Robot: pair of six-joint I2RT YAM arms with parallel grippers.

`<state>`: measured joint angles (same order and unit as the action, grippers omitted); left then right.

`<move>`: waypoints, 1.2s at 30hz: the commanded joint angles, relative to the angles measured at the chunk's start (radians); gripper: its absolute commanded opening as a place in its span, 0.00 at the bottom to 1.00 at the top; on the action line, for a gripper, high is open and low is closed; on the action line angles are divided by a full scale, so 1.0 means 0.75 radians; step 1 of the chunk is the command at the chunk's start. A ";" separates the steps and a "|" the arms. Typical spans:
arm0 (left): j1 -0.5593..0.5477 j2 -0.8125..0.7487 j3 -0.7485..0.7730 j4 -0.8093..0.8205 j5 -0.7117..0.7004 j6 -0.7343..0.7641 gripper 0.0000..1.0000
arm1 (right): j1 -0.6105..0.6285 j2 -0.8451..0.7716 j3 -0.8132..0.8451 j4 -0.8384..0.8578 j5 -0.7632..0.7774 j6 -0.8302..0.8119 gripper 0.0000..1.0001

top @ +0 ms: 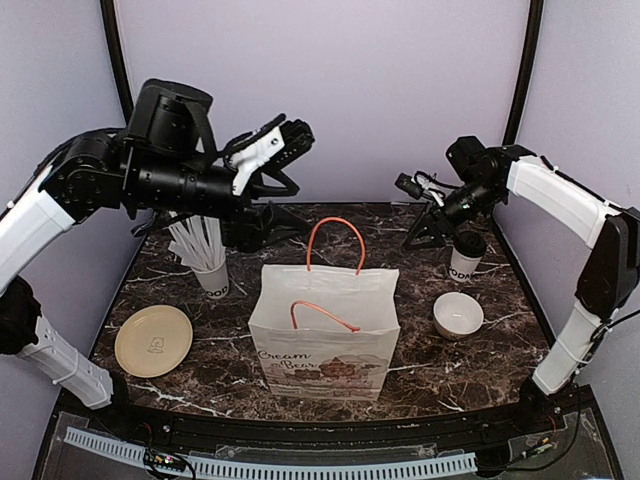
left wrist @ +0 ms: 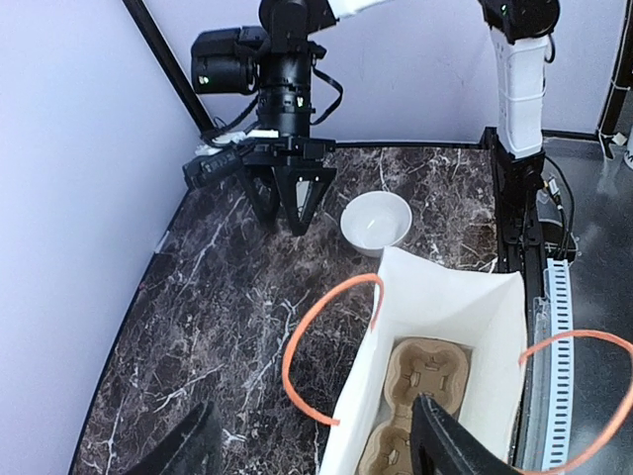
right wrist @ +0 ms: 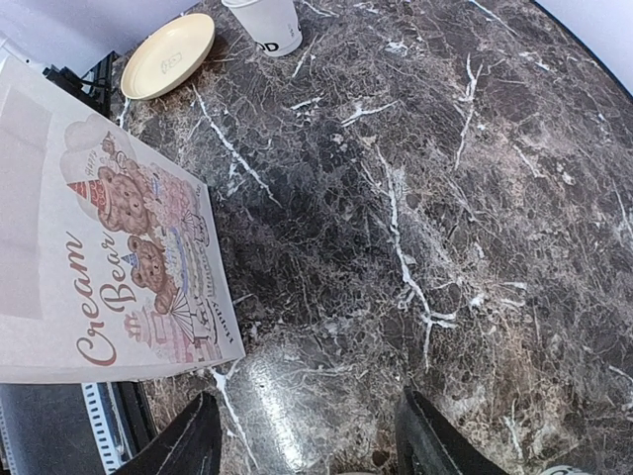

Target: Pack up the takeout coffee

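The takeout coffee (top: 467,256), a white cup with a black lid, stands upright at the back right of the table. My right gripper (top: 425,238) hangs just left of it, apart from it, open and holding nothing (right wrist: 307,445). The cup does not show in either wrist view. The white paper bag (top: 325,320) with orange handles stands open in the middle; a brown cardboard cup carrier (left wrist: 425,381) lies at its bottom. My left gripper (top: 295,158) is raised high behind the bag, open and holding nothing (left wrist: 316,450); its wrist view looks down into the bag.
A white cup of straws (top: 210,265) stands at the back left, with a cream plate (top: 153,340) in front of it. A low white bowl (top: 458,315) sits right of the bag, in front of the coffee. Pale lavender walls close in the back and sides.
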<state>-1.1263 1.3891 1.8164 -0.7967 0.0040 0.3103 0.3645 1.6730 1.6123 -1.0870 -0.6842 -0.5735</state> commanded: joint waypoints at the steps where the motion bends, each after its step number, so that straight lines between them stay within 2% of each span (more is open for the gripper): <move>1: 0.060 0.123 -0.036 0.057 0.070 -0.022 0.68 | -0.013 -0.041 -0.014 -0.017 -0.020 0.004 0.60; 4: 0.107 0.186 -0.030 0.073 0.117 -0.020 0.66 | -0.019 -0.059 -0.027 -0.016 -0.011 0.004 0.60; 6: 0.136 0.213 -0.023 0.087 0.161 -0.021 0.59 | -0.024 -0.070 -0.037 -0.015 -0.008 0.004 0.60; 9: 0.169 0.231 -0.015 0.130 0.229 -0.025 0.40 | -0.034 -0.086 -0.051 -0.015 0.004 -0.001 0.59; 10: 0.175 0.235 -0.008 0.139 0.233 -0.022 0.29 | -0.041 -0.090 -0.055 -0.014 0.011 -0.004 0.59; 11: 0.184 0.241 -0.004 0.163 0.237 -0.019 0.24 | -0.051 -0.094 -0.054 -0.012 0.023 -0.005 0.59; 12: 0.187 0.245 0.005 0.175 0.238 -0.016 0.12 | -0.064 -0.097 -0.052 -0.006 0.035 -0.002 0.58; 14: 0.195 0.259 0.029 0.209 0.219 -0.010 0.02 | -0.106 -0.095 -0.042 0.011 0.046 0.009 0.57; 19: 0.197 0.286 0.085 0.242 0.209 0.006 0.00 | -0.254 -0.050 -0.004 0.057 0.082 0.056 0.57; 24: 0.197 0.258 0.029 0.304 0.190 0.005 0.00 | -0.369 -0.016 -0.011 0.094 0.055 0.100 0.57; 27: 0.197 0.237 -0.048 0.329 0.195 0.004 0.00 | -0.387 -0.022 -0.055 0.133 0.046 0.111 0.57; 33: 0.181 0.152 -0.218 0.363 0.390 -0.078 0.00 | -0.387 -0.050 -0.133 0.166 0.022 0.108 0.58; 36: 0.129 0.076 -0.318 0.430 0.393 -0.098 0.00 | -0.386 -0.062 -0.153 0.174 0.041 0.100 0.58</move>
<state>-0.9913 1.5578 1.6543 -0.5426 0.2344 0.2749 0.0719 1.6531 1.5185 -0.9905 -0.6464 -0.4995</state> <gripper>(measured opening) 0.032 0.577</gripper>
